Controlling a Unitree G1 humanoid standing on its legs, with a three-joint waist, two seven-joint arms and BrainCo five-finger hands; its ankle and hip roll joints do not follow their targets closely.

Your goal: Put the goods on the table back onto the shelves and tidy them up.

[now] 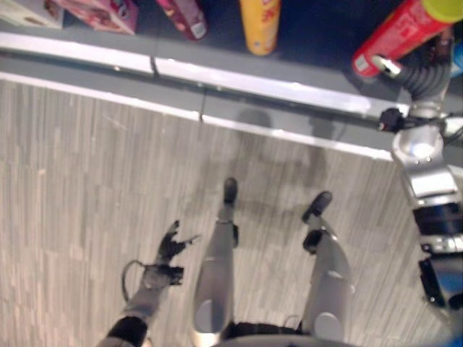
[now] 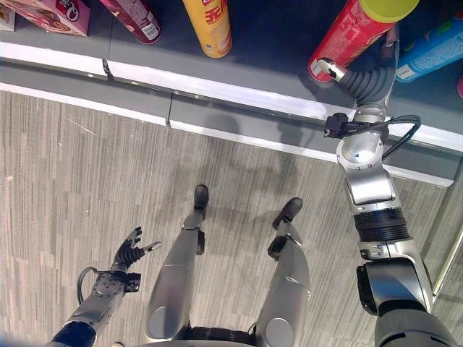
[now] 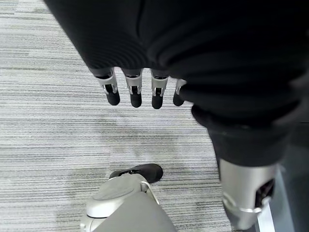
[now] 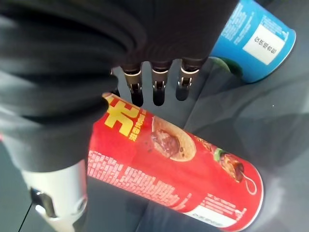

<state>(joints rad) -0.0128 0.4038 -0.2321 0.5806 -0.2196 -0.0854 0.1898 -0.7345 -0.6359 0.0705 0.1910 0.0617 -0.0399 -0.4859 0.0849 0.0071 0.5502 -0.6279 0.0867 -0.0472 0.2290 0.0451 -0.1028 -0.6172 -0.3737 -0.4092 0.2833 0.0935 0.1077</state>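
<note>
A red snack can [image 2: 354, 36] with a yellow-green lid stands on the dark shelf [image 2: 275, 43] at the upper right. My right hand [image 2: 365, 79] reaches up to it. Its thumb lies against the can's base and its fingers [image 4: 157, 82] run straight along the can's side [image 4: 169, 164], so the hand is open. A blue can [image 4: 258, 41] lies just beyond the fingers, to the right of the red one [image 2: 434, 47]. My left hand [image 2: 129, 253] hangs low at my left side over the floor, its fingers [image 3: 135, 92] straight and holding nothing.
Further left on the shelf stand a yellow can [image 2: 208, 25], a dark red can [image 2: 134, 18] and a pink box [image 2: 58, 14]. A pale rail [image 2: 217, 83] edges the shelf front. Grey striped carpet [image 2: 65, 181] lies below.
</note>
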